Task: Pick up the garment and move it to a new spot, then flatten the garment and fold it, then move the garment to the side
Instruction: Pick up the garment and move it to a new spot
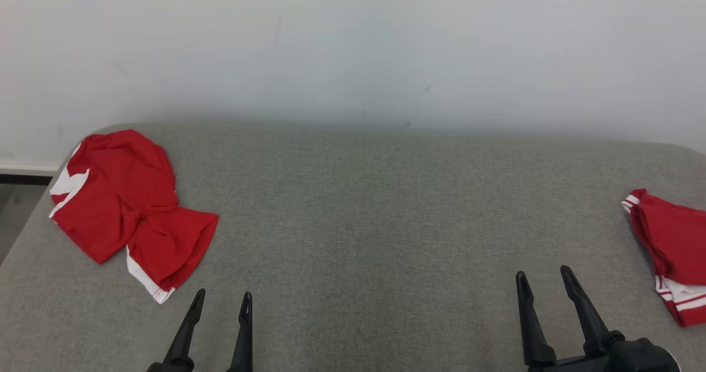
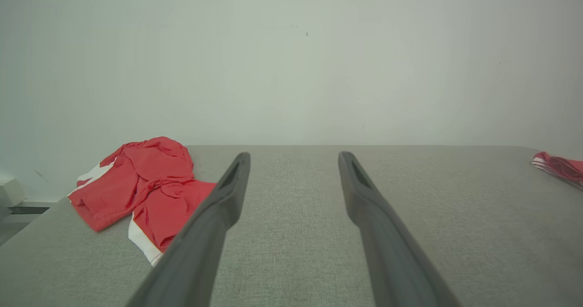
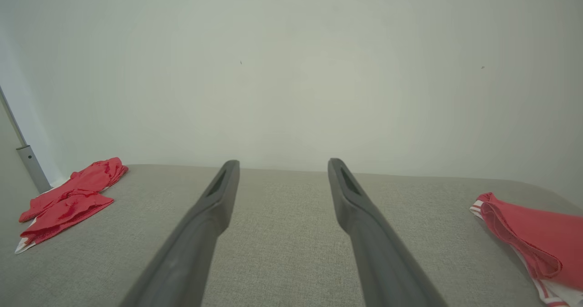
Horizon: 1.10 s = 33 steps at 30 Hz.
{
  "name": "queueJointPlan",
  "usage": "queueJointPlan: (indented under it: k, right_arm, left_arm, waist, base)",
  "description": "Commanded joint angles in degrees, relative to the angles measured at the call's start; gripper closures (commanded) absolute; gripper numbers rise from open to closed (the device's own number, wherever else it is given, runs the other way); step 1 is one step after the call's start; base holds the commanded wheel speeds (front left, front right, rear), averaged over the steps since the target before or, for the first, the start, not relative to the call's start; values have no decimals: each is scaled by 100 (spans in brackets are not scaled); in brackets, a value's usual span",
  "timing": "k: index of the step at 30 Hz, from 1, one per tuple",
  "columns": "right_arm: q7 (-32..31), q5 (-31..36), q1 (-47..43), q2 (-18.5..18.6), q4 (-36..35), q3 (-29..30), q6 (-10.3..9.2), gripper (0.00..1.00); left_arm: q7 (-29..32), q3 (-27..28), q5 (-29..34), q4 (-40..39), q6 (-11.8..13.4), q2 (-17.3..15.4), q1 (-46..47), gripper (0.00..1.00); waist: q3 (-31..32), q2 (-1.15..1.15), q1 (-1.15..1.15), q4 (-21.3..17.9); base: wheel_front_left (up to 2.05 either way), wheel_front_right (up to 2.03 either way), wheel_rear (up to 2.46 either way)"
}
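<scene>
Both jaws spread, empty | garment (image 1: 121, 195) crumpled, apart, left of left jaws

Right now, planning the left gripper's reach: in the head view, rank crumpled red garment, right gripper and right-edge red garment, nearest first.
1. The crumpled red garment, left, close beside the left gripper.
2. The right gripper, off to the right.
3. The right-edge red garment, farthest right.

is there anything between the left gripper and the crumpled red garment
Nothing visible. The open left gripper is near the crumpled garment, with only bare grey surface between them. The second red garment lies far off at the right edge, out of the way.
</scene>
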<state>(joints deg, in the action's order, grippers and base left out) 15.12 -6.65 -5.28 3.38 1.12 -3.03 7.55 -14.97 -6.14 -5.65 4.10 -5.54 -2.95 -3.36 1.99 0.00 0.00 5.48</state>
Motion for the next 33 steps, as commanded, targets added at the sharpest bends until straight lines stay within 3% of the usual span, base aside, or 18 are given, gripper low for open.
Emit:
queueJointPlan:
  k: [1, 22, 33]
  right_arm:
    - [1, -35, 17, -14, -20, -35, -11, 0]
    - [0, -44, 130, -5, -27, -219, -11, 0]
    - [1, -39, 136, 22, -17, -200, -11, 0]
  left_arm:
    - [-26, -1, -7, -32, 21, 9, 8, 0]
    - [-27, 22, 83, -208, 302, 10, 73, 0]
    - [-27, 84, 4, -247, 419, 10, 69, 0]
  waist:
    - [-31, 0, 0, 159]
    - [-153, 0, 0, 1442]
    - [-224, 0, 0, 1900]
  base:
    - [0, 0, 0]
    - [0, 0, 0]
    - [0, 0, 0]
